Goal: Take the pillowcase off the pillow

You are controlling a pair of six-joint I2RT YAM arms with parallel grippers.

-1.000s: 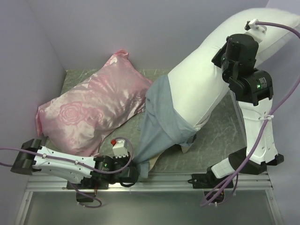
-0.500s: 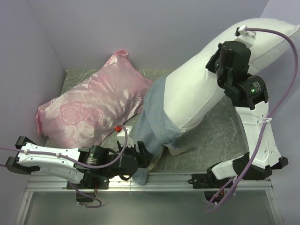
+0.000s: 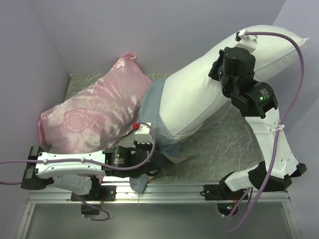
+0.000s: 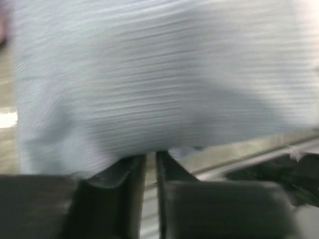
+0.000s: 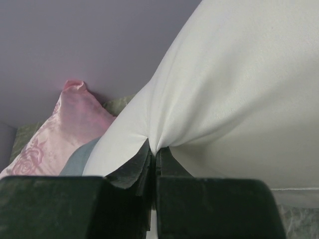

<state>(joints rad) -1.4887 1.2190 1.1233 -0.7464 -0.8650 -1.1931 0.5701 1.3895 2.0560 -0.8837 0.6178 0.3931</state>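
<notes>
Now the right gripper (image 5: 153, 152) pinches a fold of the pillow (image 3: 199, 94), held high at upper right. The left gripper (image 4: 151, 157) is empty, close to the pillowcase (image 3: 151, 102), bunched over the pillow's lower end at centre. Best to pull the two apart steadily, once both grips are firm.

Three cameras: one high up, two very close.
The top camera looks down from above and behind the arms and sees the whole green-grey marbled table (image 3: 219, 144). The left wrist camera is right up against the soft grey-blue cloth pillowcase (image 4: 149, 74), all blurry. The right wrist camera looks past the big plump white pillow (image 5: 239, 89) toward the shiny pink rose-patterned pillow (image 5: 65, 124) and the plain purple back wall (image 5: 75, 40). The top view shows all these too.
</notes>
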